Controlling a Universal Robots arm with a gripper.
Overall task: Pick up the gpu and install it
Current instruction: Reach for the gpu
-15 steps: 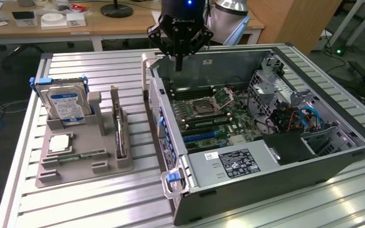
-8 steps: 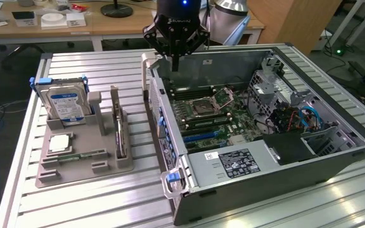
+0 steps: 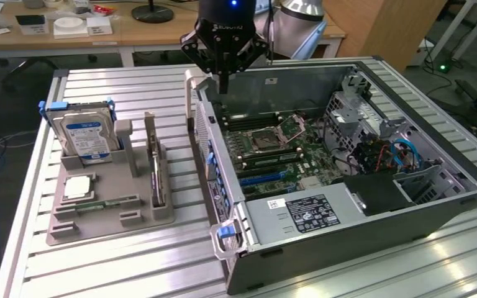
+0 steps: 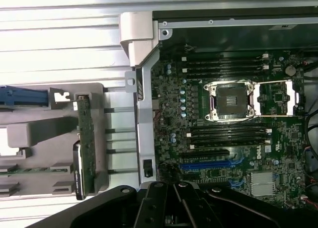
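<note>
At upper centre the tool (image 3: 222,82) hangs closed and empty over the open case (image 3: 330,248), while at left the gpu (image 3: 157,177) stands edge-up in its grey holder (image 3: 72,230), apparently for easy grasping.

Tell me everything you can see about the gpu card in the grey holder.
The gpu is a thin flat circuit card, dark-faced, green along its top edge in the wrist view. It stands on its long edge in a slot of the grey holder tray, between the hard drive and the open computer case. Only the tray touches it; the shut claw hangs apart, over the case.
</note>
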